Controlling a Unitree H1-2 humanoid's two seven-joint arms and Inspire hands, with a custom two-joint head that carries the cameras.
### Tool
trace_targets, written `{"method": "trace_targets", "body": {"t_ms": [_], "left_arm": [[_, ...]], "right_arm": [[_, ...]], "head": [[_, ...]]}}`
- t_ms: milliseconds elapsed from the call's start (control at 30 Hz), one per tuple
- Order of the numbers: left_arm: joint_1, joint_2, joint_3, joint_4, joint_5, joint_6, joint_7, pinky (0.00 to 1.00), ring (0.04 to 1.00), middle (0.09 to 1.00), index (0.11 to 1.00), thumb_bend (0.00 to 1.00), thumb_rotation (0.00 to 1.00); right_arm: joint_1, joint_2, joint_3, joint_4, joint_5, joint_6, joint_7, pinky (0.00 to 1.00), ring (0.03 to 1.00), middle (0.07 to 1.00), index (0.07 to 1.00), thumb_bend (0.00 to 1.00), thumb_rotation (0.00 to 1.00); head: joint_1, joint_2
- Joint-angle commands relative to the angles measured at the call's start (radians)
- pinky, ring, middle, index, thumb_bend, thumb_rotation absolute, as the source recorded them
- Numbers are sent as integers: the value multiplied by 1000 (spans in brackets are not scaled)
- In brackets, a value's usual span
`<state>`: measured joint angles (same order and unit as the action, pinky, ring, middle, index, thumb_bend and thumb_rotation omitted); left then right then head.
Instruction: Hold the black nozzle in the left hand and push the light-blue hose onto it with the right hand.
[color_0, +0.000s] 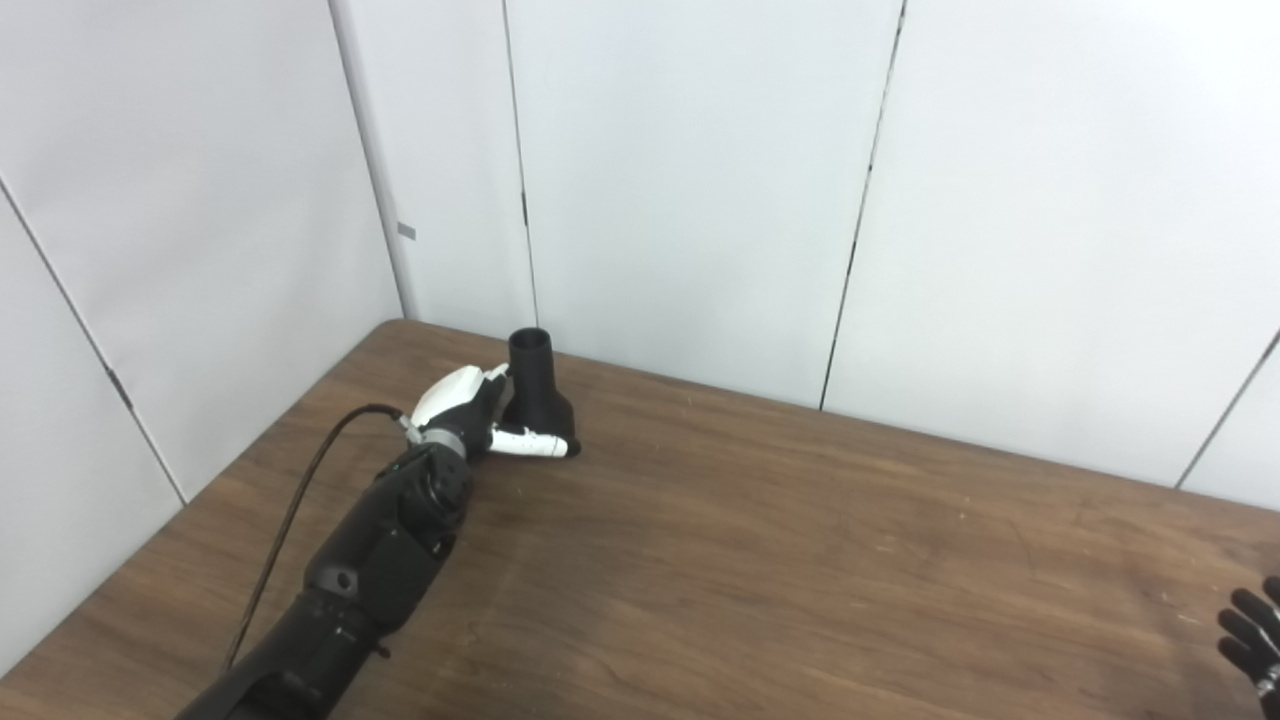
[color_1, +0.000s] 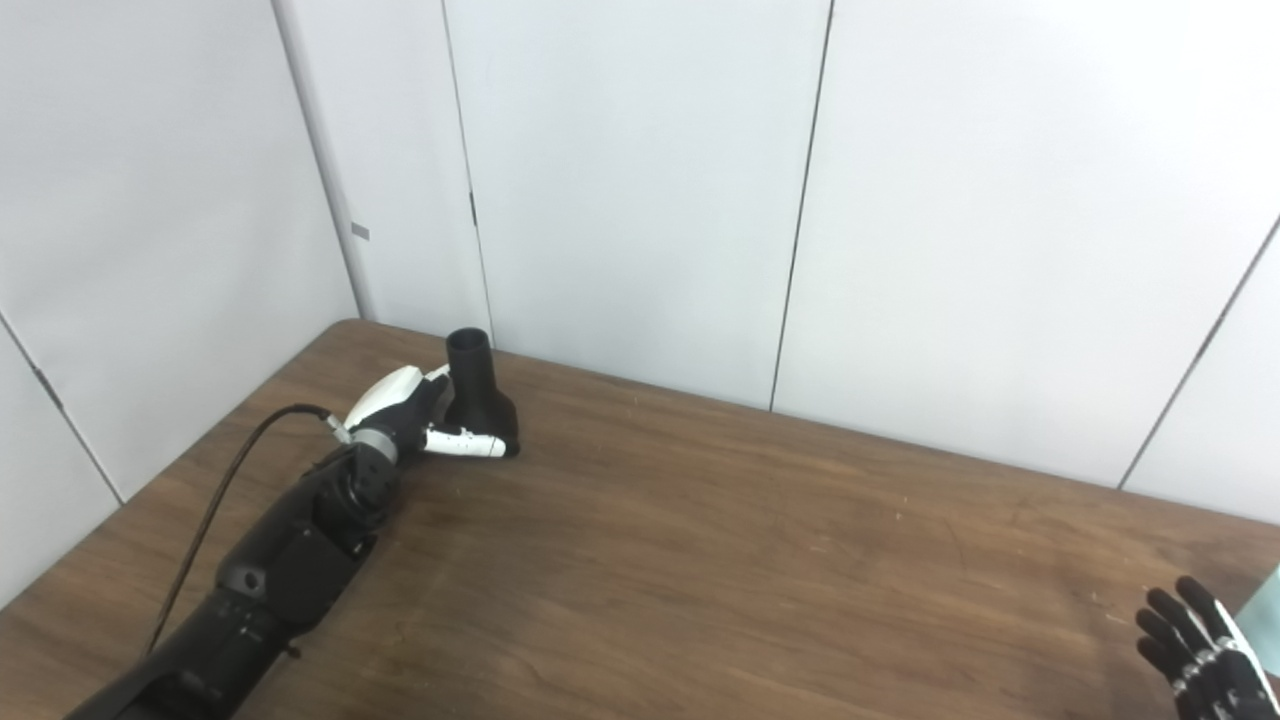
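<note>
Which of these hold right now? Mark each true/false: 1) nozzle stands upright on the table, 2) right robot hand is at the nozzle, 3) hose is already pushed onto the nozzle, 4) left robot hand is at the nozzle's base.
1) The black nozzle stands upright on the table, narrow end up. True.
2) The right robot hand is at the nozzle. False: it sits at the table's near right corner, fingers spread, holding nothing.
3) The hose is already on the nozzle. False: the nozzle's top opening is bare.
4) The left robot hand is at the nozzle's base. True: its fingers reach around the flared base, though a firm grip cannot be confirmed.
</note>
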<state>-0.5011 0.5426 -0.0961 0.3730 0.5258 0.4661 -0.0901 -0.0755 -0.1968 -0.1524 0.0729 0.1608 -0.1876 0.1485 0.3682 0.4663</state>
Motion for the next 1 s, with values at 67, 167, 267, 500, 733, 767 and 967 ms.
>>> {"method": "trace_targets", "body": {"t_ms": [67,167,267,500,733,767,967], "left_arm": [[-56,24,3,1,33,3,-1,1000,1000,1000,956,1000,495],[-63,25,1,12,37,3,-5,1000,1000,993,951,1000,477],[-69,25,-2,20,42,3,-5,1000,1000,982,937,1000,470],[-70,28,-19,20,58,3,-9,1000,1000,922,883,1000,450],[-68,39,-48,26,63,-8,-9,1000,1000,920,850,992,435],[-69,40,-52,28,64,-9,-10,1000,1000,922,848,994,435],[-66,46,-76,20,70,-8,-13,1000,1000,923,836,998,436]], "right_arm": [[43,16,11,32,-4,6,-7,860,880,876,915,639,1000],[40,13,10,27,-2,13,-5,859,882,876,915,639,1000],[38,10,9,24,1,17,-1,860,889,881,915,638,1000],[39,11,12,20,-4,15,-3,840,890,885,915,661,1000],[31,7,13,24,-9,18,-1,834,887,883,916,659,1000],[32,6,13,22,-9,20,-1,835,887,883,916,658,1000],[33,5,14,16,-11,25,1,827,887,885,920,653,1000]], "head": [[0,4],[2,7],[2,7],[2,7],[2,17],[2,18],[2,20]]}}
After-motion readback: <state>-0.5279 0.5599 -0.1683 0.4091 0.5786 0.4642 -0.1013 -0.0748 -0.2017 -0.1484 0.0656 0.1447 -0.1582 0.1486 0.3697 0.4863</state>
